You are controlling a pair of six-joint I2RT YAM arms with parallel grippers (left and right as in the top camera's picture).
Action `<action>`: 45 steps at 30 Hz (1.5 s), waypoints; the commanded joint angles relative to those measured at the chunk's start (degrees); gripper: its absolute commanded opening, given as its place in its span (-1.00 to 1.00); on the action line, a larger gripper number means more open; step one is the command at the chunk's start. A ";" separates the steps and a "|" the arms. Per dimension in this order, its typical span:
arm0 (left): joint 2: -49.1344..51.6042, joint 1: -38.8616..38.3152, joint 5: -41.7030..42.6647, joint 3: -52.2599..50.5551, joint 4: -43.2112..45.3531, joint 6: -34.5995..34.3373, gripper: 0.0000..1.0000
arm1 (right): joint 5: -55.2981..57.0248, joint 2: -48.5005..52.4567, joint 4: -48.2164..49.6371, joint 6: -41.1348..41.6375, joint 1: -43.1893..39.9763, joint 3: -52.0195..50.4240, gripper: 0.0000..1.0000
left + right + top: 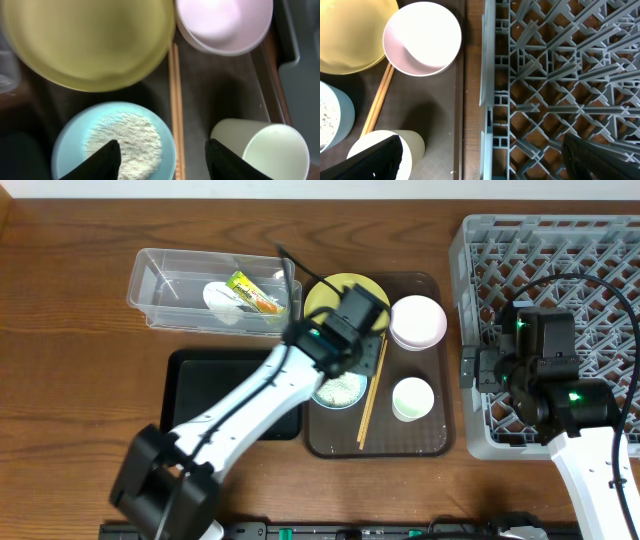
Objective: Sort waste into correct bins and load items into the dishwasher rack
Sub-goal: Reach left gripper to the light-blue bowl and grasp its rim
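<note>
My left gripper (345, 352) (165, 162) is open and empty, above the right rim of a light blue bowl (340, 392) (65, 145) holding white rice scraps (130, 140), next to the chopsticks (368, 415) (176, 100). A yellow plate (325, 295) (90, 40), a pink bowl (418, 322) (422, 37) and a white cup (412, 398) (412, 145) sit on the brown tray. My right gripper (478, 370) (485, 160) is open and empty over the grey rack's (560, 260) (560, 75) left wall. The paper wad (222, 302) and wrapper (252, 292) lie in the clear tub (160, 290).
The brown serving tray (400, 435) lies between the shallow black tray (190, 395) on the left and the rack on the right. My left arm stretches over the black tray's right side. Cables hang near the right arm over the rack.
</note>
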 commanded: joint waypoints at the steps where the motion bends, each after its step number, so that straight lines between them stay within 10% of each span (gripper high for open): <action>1: 4.33 -1.84 -0.66 0.09 -0.48 -0.13 0.07 | -0.24 -0.11 -0.02 0.15 0.00 1.01 0.99; 22: 14.60 -3.52 -0.48 0.07 0.02 -0.11 -0.49 | -0.24 -0.11 -0.02 0.15 0.00 1.01 0.98; 27: 14.53 -3.52 -0.48 0.09 -0.52 -0.11 -0.87 | -0.24 -0.11 -0.02 0.15 0.00 1.01 0.99; 45: -7.23 2.69 -0.46 0.11 -12.11 -1.97 -0.88 | -0.22 -0.11 -0.31 0.15 0.00 1.01 0.98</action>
